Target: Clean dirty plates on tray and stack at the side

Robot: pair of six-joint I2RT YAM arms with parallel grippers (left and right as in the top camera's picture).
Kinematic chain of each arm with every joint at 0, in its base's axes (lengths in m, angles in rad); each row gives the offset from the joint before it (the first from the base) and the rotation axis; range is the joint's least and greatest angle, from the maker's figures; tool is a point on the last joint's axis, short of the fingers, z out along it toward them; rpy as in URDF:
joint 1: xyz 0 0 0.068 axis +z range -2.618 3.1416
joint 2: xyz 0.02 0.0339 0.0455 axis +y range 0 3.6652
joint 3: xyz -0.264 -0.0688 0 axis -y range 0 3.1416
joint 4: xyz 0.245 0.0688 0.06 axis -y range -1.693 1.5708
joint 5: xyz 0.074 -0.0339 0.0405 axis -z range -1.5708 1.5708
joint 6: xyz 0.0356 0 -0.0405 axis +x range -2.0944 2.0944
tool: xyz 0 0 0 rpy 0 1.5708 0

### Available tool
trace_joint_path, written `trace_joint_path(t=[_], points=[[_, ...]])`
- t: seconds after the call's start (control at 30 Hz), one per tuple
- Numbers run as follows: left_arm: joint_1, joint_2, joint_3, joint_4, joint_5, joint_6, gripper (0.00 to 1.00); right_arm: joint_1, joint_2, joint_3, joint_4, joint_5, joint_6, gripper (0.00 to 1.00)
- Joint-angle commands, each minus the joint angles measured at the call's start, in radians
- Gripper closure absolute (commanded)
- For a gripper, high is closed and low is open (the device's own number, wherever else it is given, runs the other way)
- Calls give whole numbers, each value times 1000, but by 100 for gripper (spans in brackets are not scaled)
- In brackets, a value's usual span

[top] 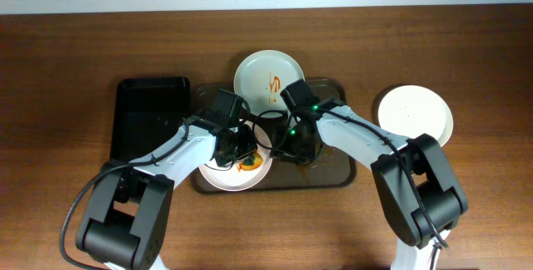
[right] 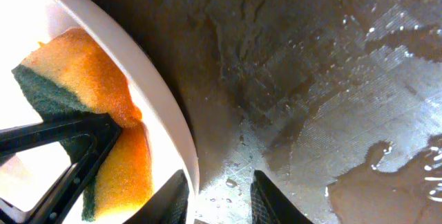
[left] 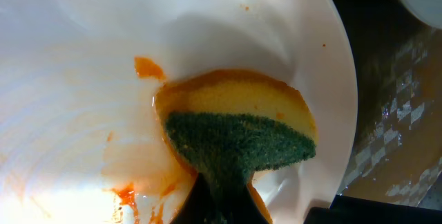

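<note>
Plate (left: 83, 58) sauce-smeared; left gripper (top: 236, 148) clamps sponge (left: 235, 106) against it.

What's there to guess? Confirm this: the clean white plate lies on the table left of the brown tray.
Wrong side. The clean white plate lies on the table right of the brown tray, as the overhead view shows.

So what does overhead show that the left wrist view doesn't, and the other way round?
Only overhead: the clean-looking plate off the brown tray on the table, the black tray, and the sauce mark on the far plate. Only left wrist: the tiny sauce specks near the plate's rim. Both: the sponge pressed on the near plate, which sits on the brown tray.
</note>
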Motion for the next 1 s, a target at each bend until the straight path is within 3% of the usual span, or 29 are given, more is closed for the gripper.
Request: trace_joint_path(t=[0.0, 0.57, 0.77, 0.87, 0.97], points=[[5, 18, -37, -6, -83, -13, 100, 1, 13, -6, -11, 106, 57, 70], [55, 18, -37, -16, -132, -65, 100, -55, 13, -6, -135, 248, 72, 76], [7, 18, -37, -9, -27, -62, 100, -53, 13, -6, -138, 248, 51, 76], [-44, 18, -36, 62, 26, 49, 100, -53, 13, -6, -139, 248, 51, 76], [-69, 5, -36, 86, 47, 45, 100, -53, 13, -6, -139, 248, 51, 76]])
